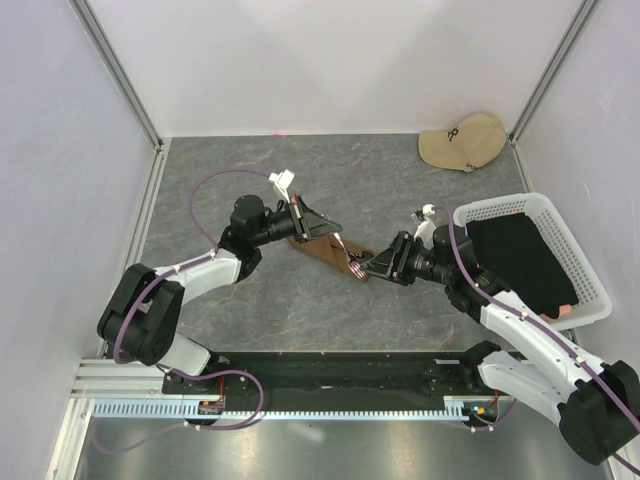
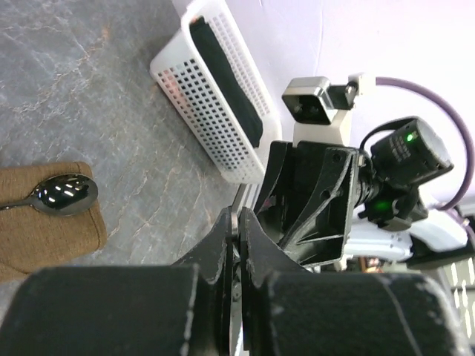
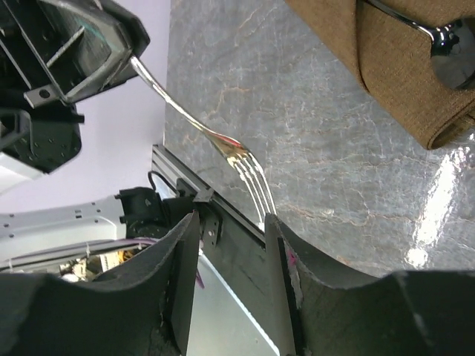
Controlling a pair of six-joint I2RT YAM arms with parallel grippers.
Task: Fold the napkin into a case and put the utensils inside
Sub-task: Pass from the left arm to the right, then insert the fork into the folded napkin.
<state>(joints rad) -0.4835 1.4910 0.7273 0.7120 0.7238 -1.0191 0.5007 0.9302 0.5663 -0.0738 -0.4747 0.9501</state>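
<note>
- Presently, the olive-brown napkin lies folded as a narrow case at the middle of the desk, between the two arms.
- A spoon rests with its bowl on the cloth's end.
- The fork is off the desk, its handle clamped in the left claw.
- The right claw stands with its jaws apart. The fork's tines reach the gap between them, and I cannot tell whether they touch.
- A white mesh basket holding black fabric sits at the right.
- A beige cap lies in the far right corner.
</note>
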